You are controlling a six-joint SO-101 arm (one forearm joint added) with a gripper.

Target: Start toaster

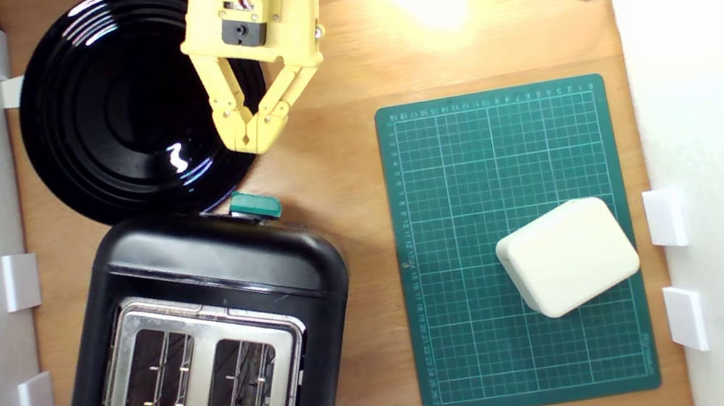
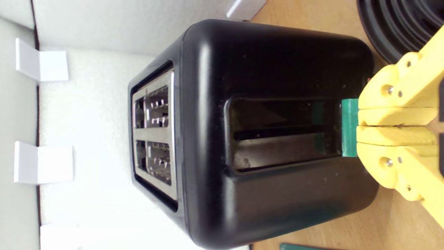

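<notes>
The glossy black toaster (image 1: 212, 272) stands at the exterior view's lower left, its silver top plate (image 1: 200, 333) showing two empty slots. Its teal lever knob (image 1: 254, 205) sticks out of the end facing my arm. In the wrist view the toaster (image 2: 263, 69) fills the frame and the lever knob (image 2: 349, 126) sits at the table end of its recessed track. My yellow gripper (image 1: 256, 141) is shut with nothing between the fingers. In the wrist view the closed fingertips (image 2: 360, 126) sit right against the knob; whether they touch it I cannot tell.
A round black plate (image 1: 97, 115) lies beside the toaster's lever end, under the gripper's body. A green cutting mat (image 1: 459, 253) at the exterior view's right carries a small cream rounded box (image 1: 567, 257). White walls with brackets (image 1: 20, 280) bound both sides.
</notes>
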